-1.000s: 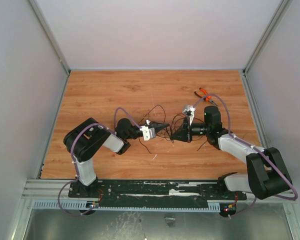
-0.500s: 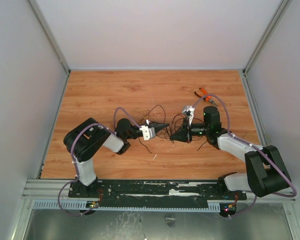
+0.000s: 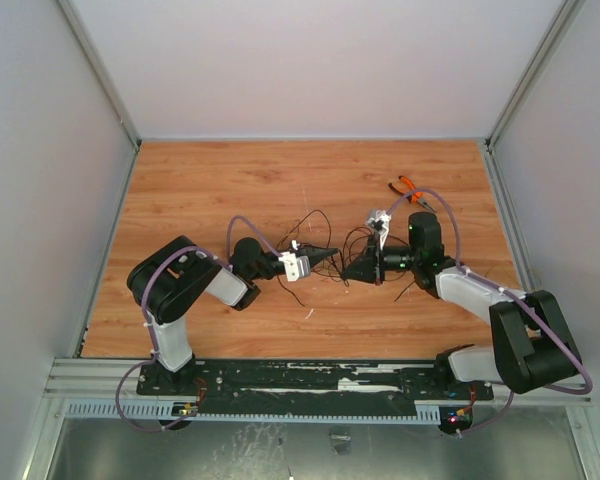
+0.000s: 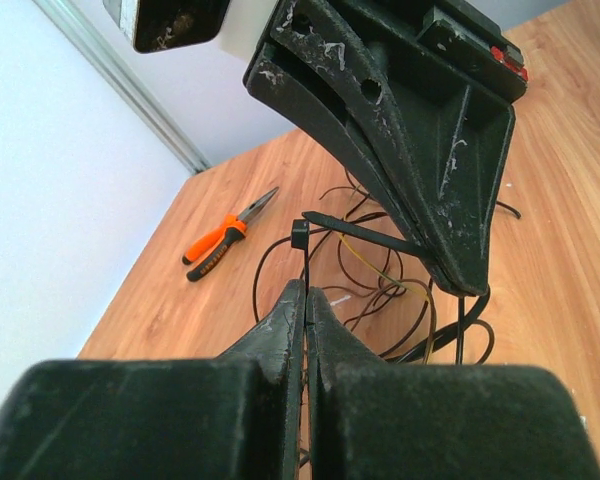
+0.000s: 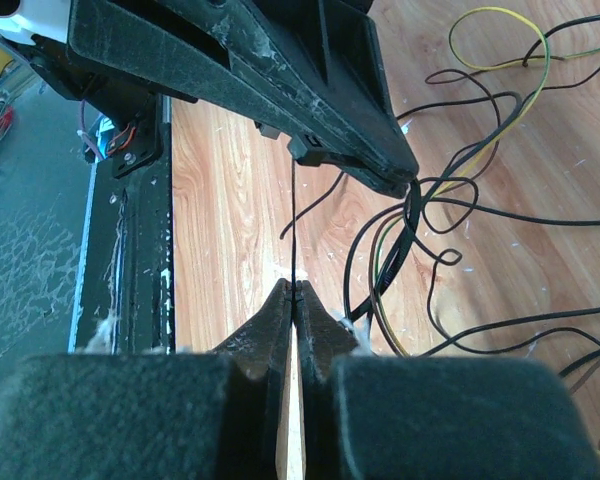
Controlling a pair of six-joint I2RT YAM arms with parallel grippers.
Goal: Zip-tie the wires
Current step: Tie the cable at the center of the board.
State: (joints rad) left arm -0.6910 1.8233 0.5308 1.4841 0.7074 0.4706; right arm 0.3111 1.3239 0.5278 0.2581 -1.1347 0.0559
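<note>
The wires are a loose tangle of thin dark strands, some yellow-green, on the wooden table between my two grippers. They also show in the right wrist view and the left wrist view. A black zip tie shows its head just above my left fingertips, and its strap runs across to the right gripper's tip. A black band loops round some of the strands. My left gripper is shut on a thin black strap of the zip tie. My right gripper is shut on a thin black strap too. The gripper tips nearly meet over the table.
Orange-handled pliers lie on the table behind the right arm and also show in the left wrist view. Metal frame posts and grey walls close in the table on three sides. Stray wire ends reach out around the tangle.
</note>
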